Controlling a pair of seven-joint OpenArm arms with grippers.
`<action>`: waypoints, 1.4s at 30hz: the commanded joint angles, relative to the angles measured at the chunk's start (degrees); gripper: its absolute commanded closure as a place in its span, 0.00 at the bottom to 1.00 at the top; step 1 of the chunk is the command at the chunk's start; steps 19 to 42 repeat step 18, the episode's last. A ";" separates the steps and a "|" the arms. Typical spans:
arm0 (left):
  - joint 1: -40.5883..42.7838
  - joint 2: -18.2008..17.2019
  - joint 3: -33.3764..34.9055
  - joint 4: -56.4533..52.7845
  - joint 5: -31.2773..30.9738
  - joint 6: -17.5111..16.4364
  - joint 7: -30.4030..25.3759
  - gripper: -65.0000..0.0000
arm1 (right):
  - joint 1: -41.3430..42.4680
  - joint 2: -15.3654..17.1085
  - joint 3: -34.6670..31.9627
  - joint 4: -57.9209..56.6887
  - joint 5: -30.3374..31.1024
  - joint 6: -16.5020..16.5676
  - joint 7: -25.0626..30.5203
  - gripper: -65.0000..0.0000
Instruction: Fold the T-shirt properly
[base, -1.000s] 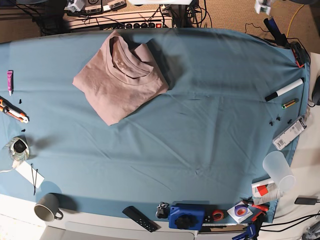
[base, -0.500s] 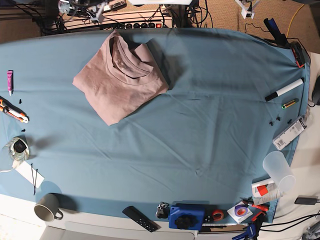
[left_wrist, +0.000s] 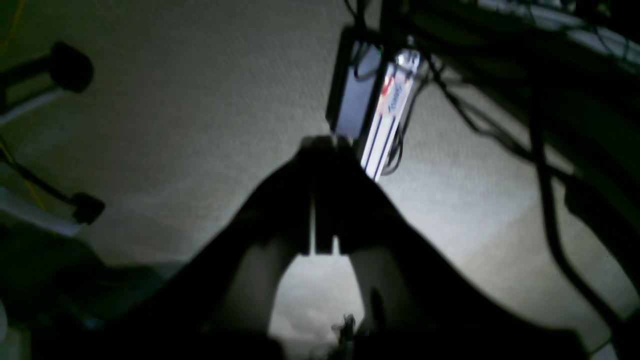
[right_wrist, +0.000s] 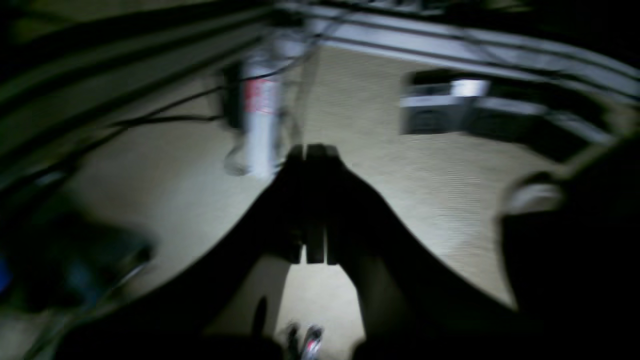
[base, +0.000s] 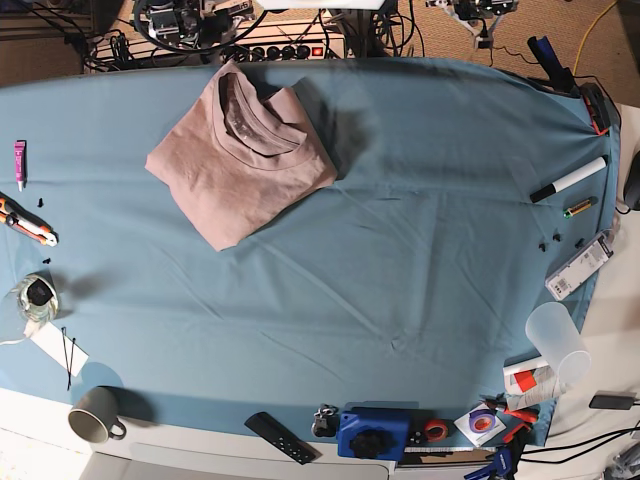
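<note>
Left end effector (left_wrist: 322, 200) pressed together, empty, right end effector (right_wrist: 312, 200) likewise, folded T-shirt (base: 240, 160) untouched

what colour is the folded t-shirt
The T-shirt is a plain dusty pink-beige with no print, seen best in the base view.

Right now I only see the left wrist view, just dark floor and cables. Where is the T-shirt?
Observer: The base view shows the T-shirt lying folded on the teal table cloth, near its far edge.
Operator: Is anything holding it?
Observer: No. The right gripper is shut on nothing, out over the floor.
Operator: Anything else on that table?
Observer: A grey mug stands at the near corner, on the base view's left.
</note>
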 joint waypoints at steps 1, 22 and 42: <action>0.02 -0.44 -0.07 -0.13 0.02 -0.28 -1.07 1.00 | 0.04 0.55 -0.63 -0.33 -0.13 -1.70 1.86 1.00; -0.09 -0.04 -0.07 1.16 0.00 -0.44 -1.46 1.00 | 0.02 0.59 -2.16 -1.33 -0.07 -6.54 3.98 1.00; -0.09 -0.04 -0.07 1.16 0.00 -0.44 -1.46 1.00 | 0.02 0.59 -2.16 -1.33 -0.07 -6.54 3.98 1.00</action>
